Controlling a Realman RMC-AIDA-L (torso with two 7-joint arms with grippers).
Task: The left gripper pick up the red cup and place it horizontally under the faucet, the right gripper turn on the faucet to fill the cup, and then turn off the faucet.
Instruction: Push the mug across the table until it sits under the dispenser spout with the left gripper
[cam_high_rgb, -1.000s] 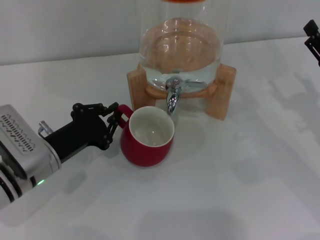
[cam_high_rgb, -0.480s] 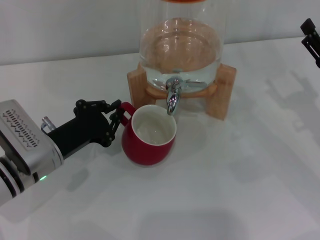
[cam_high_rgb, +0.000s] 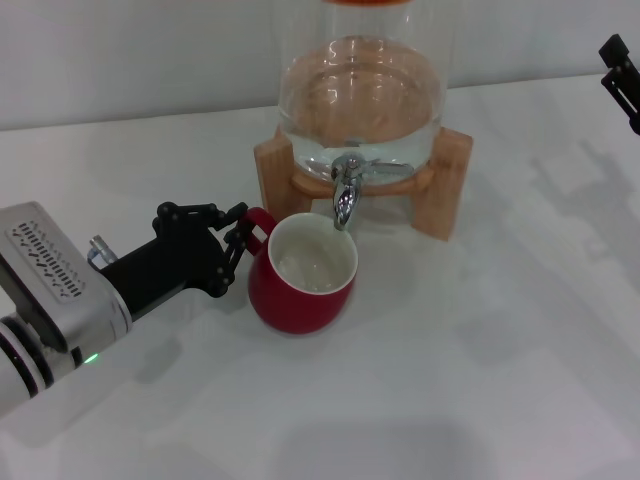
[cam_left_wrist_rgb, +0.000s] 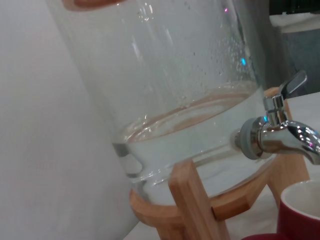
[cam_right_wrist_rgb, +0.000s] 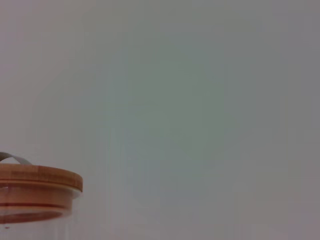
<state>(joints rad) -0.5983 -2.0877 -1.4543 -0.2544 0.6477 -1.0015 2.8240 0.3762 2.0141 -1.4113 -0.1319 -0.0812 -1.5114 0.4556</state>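
Since the earlier frames the red cup (cam_high_rgb: 303, 275) has been slid rightward and a little toward the dispenser, and the left gripper (cam_high_rgb: 237, 240) has been carried along with it; the right gripper (cam_high_rgb: 620, 75) has barely shifted at the upper right edge. On the white table (cam_high_rgb: 500, 380) the glass dispenser (cam_high_rgb: 360, 95), part-filled with water, is seated on its wooden stand (cam_high_rgb: 440, 185), with the wooden lid (cam_right_wrist_rgb: 37, 187) seen in the right wrist view. The left gripper is clenched on the cup's small loop handle (cam_high_rgb: 258, 222), its black wrist reaching in from the robot's left. The cup is resting upright on the table, its white interior open upward, with the rim's far edge just under the spout of the faucet (cam_high_rgb: 345, 192); in the left wrist view only a corner of the cup (cam_left_wrist_rgb: 300, 210) is visible below the chrome spout (cam_left_wrist_rgb: 280, 137). The right gripper's claw is wide open, though little of it is seen. Judged from its look, the cup is rigid glazed ceramic, fairly heavy, slippery and chip-prone; the handle is judged the surest hold, and extra weight is to be expected once water is added.
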